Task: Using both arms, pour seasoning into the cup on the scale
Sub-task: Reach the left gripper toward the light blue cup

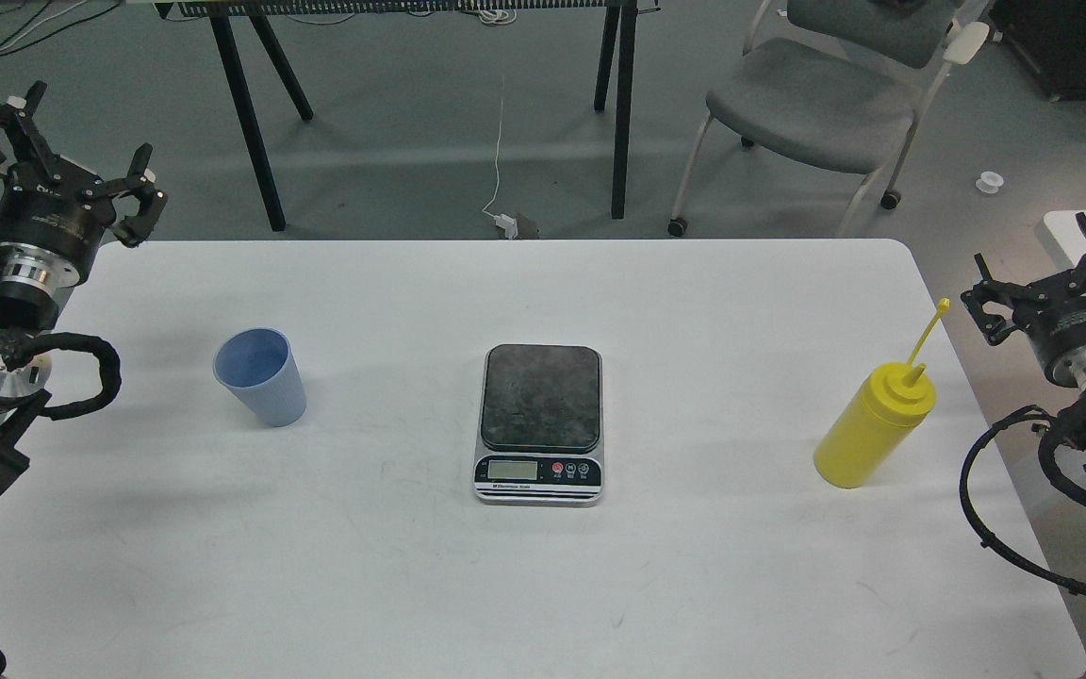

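Observation:
A light-blue ribbed cup (pixel 261 377) stands upright on the white table, left of centre. The scale (pixel 540 422) lies in the middle with its dark plate bare. To the right stands the yellow seasoning bottle (pixel 875 426), its thin cap strap sticking up. My left gripper (pixel 57 162) hovers at the table's far left corner, fingers spread open and holding nothing, well apart from the cup. My right gripper (pixel 1061 273) is off the table's right edge, beyond the bottle, also open and empty.
The white table (pixel 543 585) has a rounded far right corner. Behind it stand black table legs (pixel 246 123), a grey chair (pixel 816 104) and a white cable on the floor. Black cables loop from both arms near the table's sides.

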Available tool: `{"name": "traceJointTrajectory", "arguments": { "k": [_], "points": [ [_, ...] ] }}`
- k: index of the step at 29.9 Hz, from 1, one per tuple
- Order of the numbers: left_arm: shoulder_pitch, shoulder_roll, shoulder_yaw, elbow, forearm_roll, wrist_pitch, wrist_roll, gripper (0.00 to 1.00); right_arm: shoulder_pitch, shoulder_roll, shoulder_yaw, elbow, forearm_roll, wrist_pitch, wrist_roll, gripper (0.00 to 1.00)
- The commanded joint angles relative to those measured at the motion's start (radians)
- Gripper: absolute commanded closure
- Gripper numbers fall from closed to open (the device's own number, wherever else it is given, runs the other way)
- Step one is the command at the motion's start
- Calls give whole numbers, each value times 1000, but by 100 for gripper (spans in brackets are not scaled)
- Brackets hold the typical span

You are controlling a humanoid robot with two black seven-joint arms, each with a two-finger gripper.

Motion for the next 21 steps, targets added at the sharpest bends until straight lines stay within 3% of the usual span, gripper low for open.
{"name": "traceJointTrajectory", "arguments": {
  "k": [1,10,13,15,21],
  "points": [
    [12,-2,5,-1,3,0,1,0,0,-1,1,7,-1,0,1,1],
    [14,18,25,-15,17,0,18,0,13,-17,-1,10,-4,0,1,1],
    [2,38,86,-11,64,0,45,0,28,-20,-1,8,-7,0,1,1],
    [-3,61,119,-17,135,0,64,0,42,-22,-4,8,-12,0,1,1],
    [-15,67,128,-17,497,0,62,1,53,-14,-34,10,-24,0,5,1]
  ]
}}
